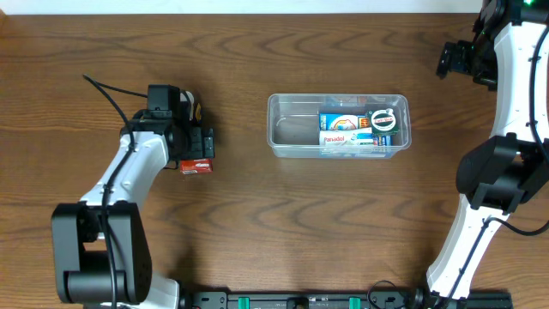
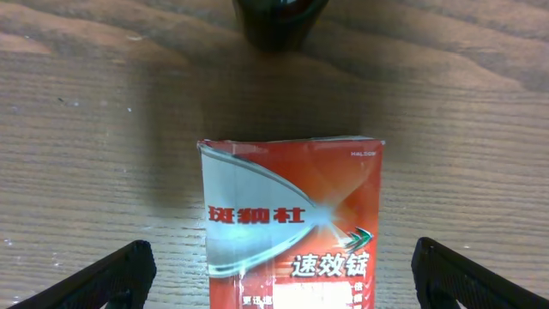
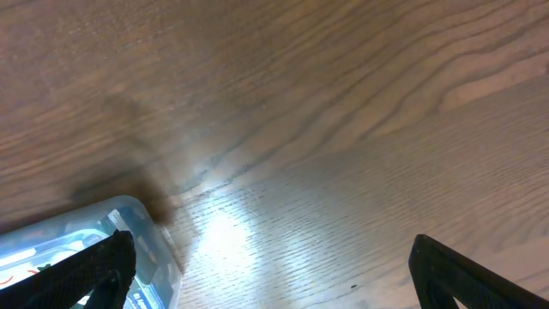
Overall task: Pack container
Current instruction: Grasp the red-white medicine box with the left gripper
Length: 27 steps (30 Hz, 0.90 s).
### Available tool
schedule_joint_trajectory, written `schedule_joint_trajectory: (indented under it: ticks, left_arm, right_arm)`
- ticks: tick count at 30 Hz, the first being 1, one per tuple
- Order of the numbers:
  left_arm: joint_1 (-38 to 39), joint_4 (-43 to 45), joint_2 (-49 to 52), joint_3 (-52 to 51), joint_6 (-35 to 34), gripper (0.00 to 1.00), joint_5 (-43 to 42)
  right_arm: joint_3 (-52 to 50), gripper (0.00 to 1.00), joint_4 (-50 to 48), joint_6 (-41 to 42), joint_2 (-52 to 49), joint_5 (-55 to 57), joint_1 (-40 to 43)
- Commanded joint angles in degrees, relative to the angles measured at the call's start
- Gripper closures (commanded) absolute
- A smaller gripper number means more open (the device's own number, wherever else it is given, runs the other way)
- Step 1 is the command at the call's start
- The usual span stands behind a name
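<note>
Because the container (image 1: 292,130) stands unbraced at the centre of the table (image 1: 257,223), with packets (image 1: 360,129) filling its right half and its left half bare, an item lowered against a wall could push the light tub sideways. The right gripper (image 1: 455,60) hangs well apart near the far right corner of the table, released and empty, so it offers no bracing.

Well to the left of the container, the red box (image 1: 196,166) lies flat on the table under the left gripper (image 1: 199,144). That gripper is released, with one finger on each side of the box and neither touching it. Judged risks:
- A close off the box's midline could twist the carton or let it slip during the lift.
- Excess force could crush the thin card.

View differences:
- The left wrist camera shows the red box (image 2: 292,232) roughly centred between the fingers (image 2: 111,279). It also shows a dark rounded object (image 2: 279,17) beyond the box, which the overhead view does not resolve.
- The right wrist camera shows only one corner of the container (image 3: 129,225), at lower left.
- Only the overhead view shows the separation between box and container.
</note>
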<state>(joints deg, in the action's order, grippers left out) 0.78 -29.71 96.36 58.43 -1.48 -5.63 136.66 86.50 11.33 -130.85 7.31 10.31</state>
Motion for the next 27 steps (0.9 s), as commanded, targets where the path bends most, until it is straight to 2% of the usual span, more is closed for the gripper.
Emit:
schedule_joint_trajectory:
  ticks: [1, 11, 16, 27]
  left_arm:
    - [0.3, 0.0, 2.0, -0.1, 0.3, 0.04, -0.2]
    - [0.6, 0.3, 3.4, -0.1, 0.3, 0.05, -0.2]
    - [0.6, 0.3, 4.8, -0.2, 0.3, 0.13, -0.2]
    - [0.6, 0.3, 7.0, -0.2, 0.3, 0.14, -0.2]
  right_arm:
    - [-0.2, 0.01, 0.0, 0.2, 0.4, 0.4, 0.2]
    - [-0.2, 0.01, 0.0, 0.2, 0.4, 0.4, 0.1]
    - [-0.2, 0.01, 0.0, 0.2, 0.4, 0.4, 0.1]
    - [-0.2, 0.01, 0.0, 0.2, 0.4, 0.4, 0.1]
